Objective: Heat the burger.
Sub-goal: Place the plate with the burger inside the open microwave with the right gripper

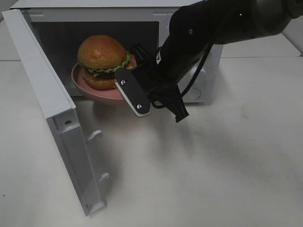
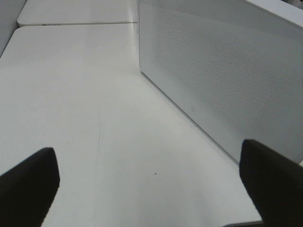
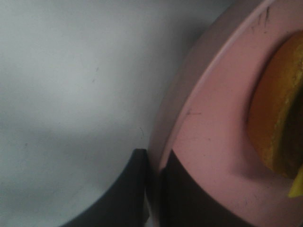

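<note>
White tabletop [image 1: 227, 165] with a white microwave [image 1: 94, 15] at the far side, its door [image 1: 47, 94] swung wide open toward the near left so the cavity can be reached. At the mouth of the cavity sits the burger [image 1: 102, 59], upright on a round pink plate [image 1: 87, 90], partly inside; whether the plate rests on the cavity floor cannot be told. The right gripper [image 3: 155, 184] reaches in from the right and is closed down on the plate's right rim, one of its fingers [image 3: 128, 198] under the rim and the other over it, most likely so the plate carries the burger in without the bun being squeezed. The left gripper [image 2: 151, 184] hangs over bare table beside the microwave's open door, jaws spread wide, gripping nothing, apparently kept clear of the doorway
</note>
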Action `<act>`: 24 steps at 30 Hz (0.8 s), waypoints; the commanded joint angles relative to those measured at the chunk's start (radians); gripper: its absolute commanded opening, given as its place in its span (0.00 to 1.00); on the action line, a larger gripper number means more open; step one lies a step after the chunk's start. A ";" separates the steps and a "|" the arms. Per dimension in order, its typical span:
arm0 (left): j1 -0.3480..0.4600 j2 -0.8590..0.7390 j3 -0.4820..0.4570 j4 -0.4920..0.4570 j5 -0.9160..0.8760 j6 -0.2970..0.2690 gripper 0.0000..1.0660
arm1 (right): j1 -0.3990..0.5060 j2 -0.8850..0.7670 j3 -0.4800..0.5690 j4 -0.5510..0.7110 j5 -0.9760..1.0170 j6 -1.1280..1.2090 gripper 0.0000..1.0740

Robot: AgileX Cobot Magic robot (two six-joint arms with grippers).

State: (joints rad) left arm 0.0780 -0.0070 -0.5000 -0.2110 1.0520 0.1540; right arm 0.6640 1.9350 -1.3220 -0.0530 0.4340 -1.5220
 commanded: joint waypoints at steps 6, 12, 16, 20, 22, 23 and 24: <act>0.001 -0.023 0.003 -0.006 -0.013 0.000 0.92 | 0.003 0.083 -0.166 -0.061 0.008 0.096 0.00; 0.001 -0.023 0.003 -0.006 -0.013 0.000 0.92 | 0.003 0.128 -0.242 -0.078 0.041 0.145 0.00; 0.001 -0.023 0.003 -0.006 -0.013 0.001 0.92 | 0.003 0.160 -0.303 -0.079 0.058 0.147 0.00; 0.001 -0.023 0.003 -0.006 -0.013 0.000 0.92 | 0.003 0.197 -0.371 -0.087 0.098 0.154 0.01; 0.001 -0.023 0.003 -0.006 -0.013 0.000 0.92 | 0.003 0.205 -0.386 -0.094 0.104 0.164 0.01; 0.001 -0.023 0.003 -0.006 -0.013 0.000 0.92 | 0.003 0.205 -0.386 -0.094 0.104 0.164 0.01; 0.001 -0.023 0.003 -0.006 -0.013 0.000 0.92 | 0.003 0.221 -0.413 -0.100 0.105 0.197 0.01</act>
State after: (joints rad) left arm 0.0780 -0.0070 -0.5000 -0.2110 1.0520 0.1540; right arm 0.6640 2.1590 -1.6970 -0.1360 0.5860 -1.3610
